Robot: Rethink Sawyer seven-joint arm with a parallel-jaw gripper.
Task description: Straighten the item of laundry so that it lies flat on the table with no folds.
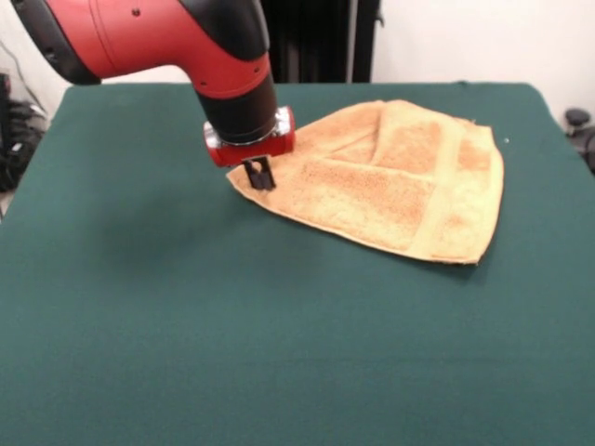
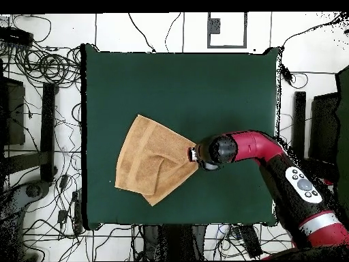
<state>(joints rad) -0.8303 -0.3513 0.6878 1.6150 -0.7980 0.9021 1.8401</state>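
Observation:
The tan terry towel [image 1: 390,181] lies on the green table [image 1: 186,334], right of centre in the front view. It is partly folded, with one flap laid over its middle and a woven band running near its right edge. My gripper [image 1: 258,177] points straight down at the towel's left corner, with its fingers close together and pinching that corner at table level. In the overhead view the towel [image 2: 151,160] lies left of centre on the table [image 2: 177,89]. There the arm's wrist [image 2: 217,150] covers the gripper at the towel's right corner.
The red and black arm [image 1: 167,37] comes in from the upper left in the front view. Cables and stands lie on the floor [image 2: 41,68] round the table. The towel sits well inside the table's edges.

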